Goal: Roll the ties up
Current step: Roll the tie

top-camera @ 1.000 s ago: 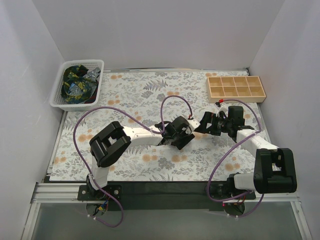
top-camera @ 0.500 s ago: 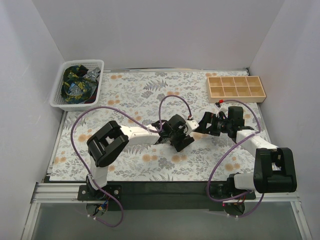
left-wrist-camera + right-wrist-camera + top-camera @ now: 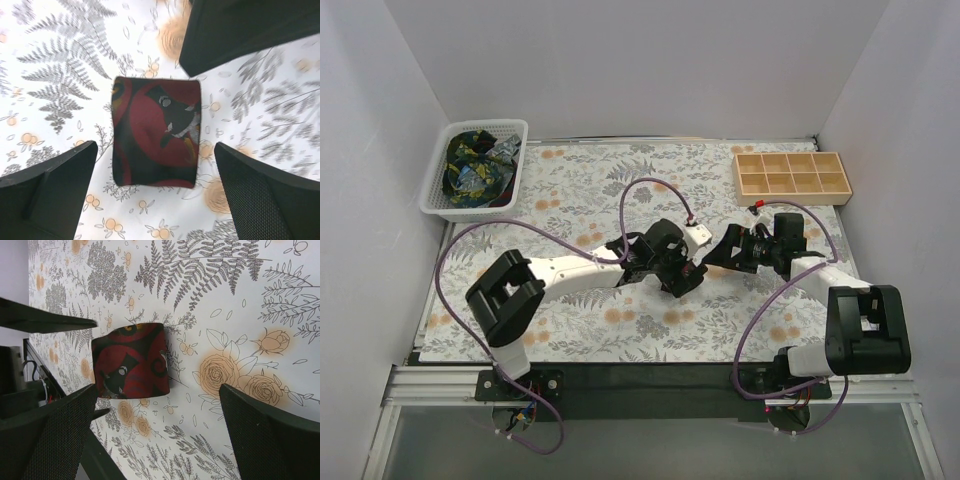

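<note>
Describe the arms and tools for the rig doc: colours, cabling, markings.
Left arm and right arm: white links, blocky black joint housings, a looping purple cable on each. Left tool and right tool are black; their fingers show a mesh texture. Small red mark near the right wrist.

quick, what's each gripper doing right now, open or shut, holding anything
Left gripper: open, fingers either side of the rolled dark red patterned fabric tie, not touching it.
Right gripper: open, holding nothing.
</note>
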